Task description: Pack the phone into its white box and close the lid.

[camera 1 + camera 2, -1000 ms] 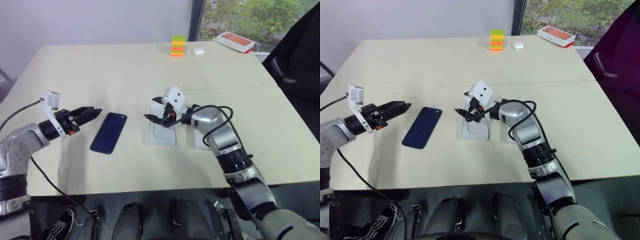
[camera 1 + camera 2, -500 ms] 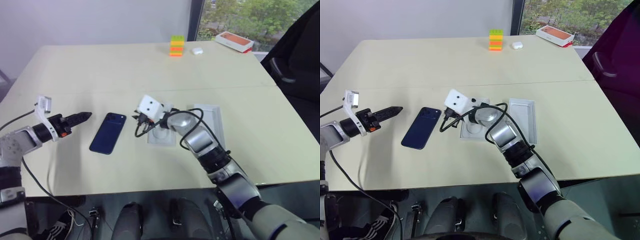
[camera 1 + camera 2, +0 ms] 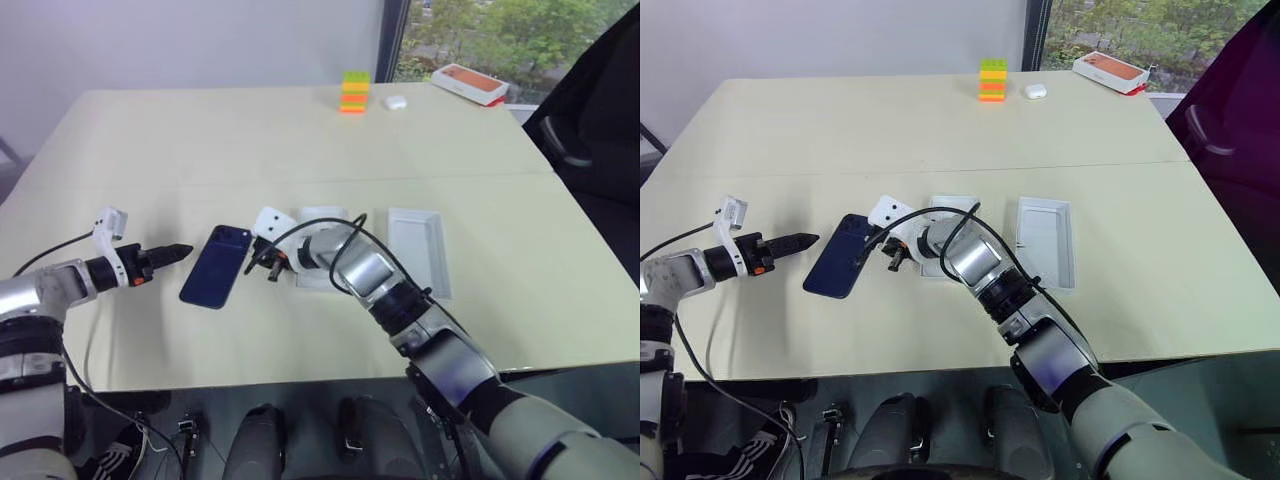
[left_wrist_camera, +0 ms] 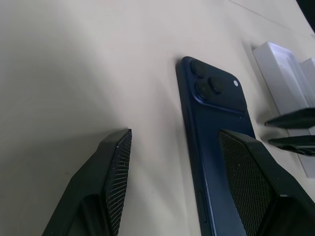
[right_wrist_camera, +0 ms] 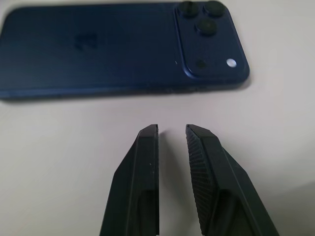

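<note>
Right wrist view: slim, glossy dark navy-blue phone point(image 5: 123, 51) lies flat just ahead of the clenched, empty right end effector point(image 5: 172, 132); left end effector point(image 3: 178, 250), released, flanks its other side.

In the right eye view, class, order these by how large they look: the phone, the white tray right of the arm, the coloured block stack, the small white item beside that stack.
1. White tray
2. Phone, close in size to the tray
3. Block stack
4. Small white item
The last two sit farther away, so look smaller.

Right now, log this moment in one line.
phone: flat on table, ungrasped | left end effector: open | right end effector: shut, empty, beside phone
</note>
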`<state>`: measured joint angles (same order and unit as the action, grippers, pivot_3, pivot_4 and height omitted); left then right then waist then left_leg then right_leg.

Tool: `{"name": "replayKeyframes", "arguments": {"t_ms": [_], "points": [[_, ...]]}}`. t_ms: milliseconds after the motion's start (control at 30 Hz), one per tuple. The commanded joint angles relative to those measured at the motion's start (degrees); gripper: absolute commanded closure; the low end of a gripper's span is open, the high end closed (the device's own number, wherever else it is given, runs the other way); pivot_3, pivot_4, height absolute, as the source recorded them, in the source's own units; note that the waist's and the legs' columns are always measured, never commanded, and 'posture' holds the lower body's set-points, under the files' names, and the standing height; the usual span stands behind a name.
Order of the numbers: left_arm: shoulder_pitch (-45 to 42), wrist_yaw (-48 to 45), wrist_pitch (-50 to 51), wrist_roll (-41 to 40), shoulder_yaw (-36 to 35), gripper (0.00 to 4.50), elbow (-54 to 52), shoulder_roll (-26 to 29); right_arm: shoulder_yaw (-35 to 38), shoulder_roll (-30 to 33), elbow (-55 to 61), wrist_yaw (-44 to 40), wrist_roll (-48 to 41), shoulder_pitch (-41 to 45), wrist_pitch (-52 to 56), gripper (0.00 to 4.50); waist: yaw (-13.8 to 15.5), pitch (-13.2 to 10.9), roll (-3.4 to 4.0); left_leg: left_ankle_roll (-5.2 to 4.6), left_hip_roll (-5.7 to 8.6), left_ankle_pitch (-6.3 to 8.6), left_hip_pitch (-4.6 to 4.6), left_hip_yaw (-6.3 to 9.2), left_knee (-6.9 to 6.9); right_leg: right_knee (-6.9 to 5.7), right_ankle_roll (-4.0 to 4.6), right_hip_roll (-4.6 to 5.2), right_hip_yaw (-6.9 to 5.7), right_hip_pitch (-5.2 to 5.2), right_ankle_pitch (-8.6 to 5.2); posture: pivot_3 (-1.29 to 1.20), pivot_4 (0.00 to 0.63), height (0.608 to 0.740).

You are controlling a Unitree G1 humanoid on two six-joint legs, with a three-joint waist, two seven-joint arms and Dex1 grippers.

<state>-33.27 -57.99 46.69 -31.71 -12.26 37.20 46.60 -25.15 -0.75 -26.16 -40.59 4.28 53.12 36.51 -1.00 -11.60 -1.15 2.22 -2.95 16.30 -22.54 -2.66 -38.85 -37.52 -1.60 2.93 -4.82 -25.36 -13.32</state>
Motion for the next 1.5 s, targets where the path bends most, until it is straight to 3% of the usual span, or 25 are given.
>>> {"name": "replayKeyframes", "arguments": {"t_ms": [33, 367, 433, 733, 900, 1133, 1333, 1500], "points": [[-1.0, -2.0, 1.5, 0.0, -0.4, 1.54, 1.1, -0.4, 1.8, -0.6, 1.8, 0.7, -0.9, 0.8, 1.2, 4.48, 0.0, 0.0, 0.0, 0.0, 0.0, 0.0, 0.0, 0.0, 0.0, 0.0, 0.0, 0.0, 0.0, 0.0, 0.0, 0.0, 0.15, 0.74], [0.7, -6.5, 11.7, -0.4, 5.2, 1.54, -2.9, -2.9, 0.6, 0.0, 3.4, 0.0, -0.2, 0.7, 1.3, 4.48, 0.1, 0.0, -0.01, 0.0, 0.02, 0.0, 0.0, -0.01, -0.01, 0.0, -0.01, 0.03, 0.01, 0.02, 0.0, 0.0, 0.15, 0.74], [1.8, -5.8, 10.1, 1.8, 6.2, 1.54, -2.8, -3.2, 0.5, 0.2, 3.8, 0.1, 0.0, 0.7, 1.1, 4.48, 0.1, 0.0, -0.01, 0.0, 0.03, 0.0, 0.01, -0.02, -0.01, 0.0, -0.01, 0.05, 0.01, 0.03, 0.0, 0.0, 0.15, 0.74], [3.0, -6.7, 12.8, 1.6, 6.2, 1.54, -4.6, -3.3, -5.3, 3.9, 7.4, -4.8, 1.9, -0.8, 1.2, 4.48, 0.1, 0.1, -0.03, 0.0, 0.06, 0.0, 0.07, -0.02, -0.01, 0.0, -0.02, 0.08, 0.04, 0.08, -0.01, 0.0, 0.15, 0.74], [4.4, -6.4, 16.1, 0.2, 5.3, 1.54, -7.4, -3.1, -5.0, 3.3, 8.4, -6.0, 0.9, 0.1, 4.9, 4.48, 0.0, 0.1, -0.03, -0.01, 0.07, 0.01, 0.09, 0.01, -0.01, 0.0, -0.03, 0.11, 0.08, 0.07, -0.01, 0.0, 0.15, 0.74], [6.7, -4.3, 18.9, -1.8, 4.4, 1.54, -11.5, -5.2, -5.9, 0.0, 1.0, -2.8, 2.7, 0.4, 2.1, 4.48, 0.0, 0.5, 0.03, -0.02, 0.07, 0.01, 0.15, 0.03, 0.0, 0.0, -0.03, 0.12, 0.09, 0.11, -0.02, 0.0, 0.15, 0.74], [8.9, -0.9, 23.7, -5.6, 1.2, 1.54, -16.3, -8.8, -4.9, 0.0, -1.6, -2.3, 3.1, 0.4, 0.3, 4.48, 0.0, 0.7, 0.12, -0.02, 0.08, 0.02, 0.59, 0.09, 0.01, 0.0, -0.03, 0.24, 0.08, 0.54, -0.03, 0.0, 0.15, 0.74], [6.9, 2.6, 28.8, -10.7, -7.5, 1.54, -16.9, -12.4, -4.8, 0.9, -0.6, -2.5, 3.9, -0.6, 0.5, 4.48, 0.5, 0.8, 0.1, -0.02, 0.19, 0.02, 0.99, 0.12, 0.21, 0.06, -0.19, 0.49, 0.08, 0.89, -0.14, 0.0, 0.15, 0.74]]}}
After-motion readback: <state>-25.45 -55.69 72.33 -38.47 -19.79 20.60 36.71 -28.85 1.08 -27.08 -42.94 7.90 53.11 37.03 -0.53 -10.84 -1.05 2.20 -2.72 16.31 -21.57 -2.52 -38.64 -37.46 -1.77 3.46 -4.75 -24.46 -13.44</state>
